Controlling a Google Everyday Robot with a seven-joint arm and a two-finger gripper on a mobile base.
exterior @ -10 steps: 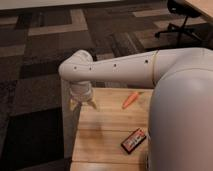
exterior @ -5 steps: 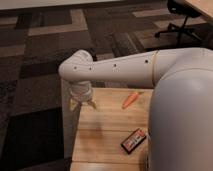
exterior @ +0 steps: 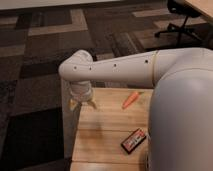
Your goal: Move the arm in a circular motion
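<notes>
Matt tool (exterior: 83,104) near seemingly wooden table (exterior: 107,131)

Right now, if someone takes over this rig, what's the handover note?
Claw: open, holding nothing, pointing down from the wrist over the far corner of the wooden table.
Arm: stretched out sideways across the view, elbow bent above that corner.
On the table: a carrot near the far edge, apart from the claw, and a dark red packet nearer the robot's body. Neither is part of the job.
Done: cannot tell how much of the circle has been swept.
Left: treat the circular motion as still to do, and keep the sweep above the carrot and packet.
</notes>
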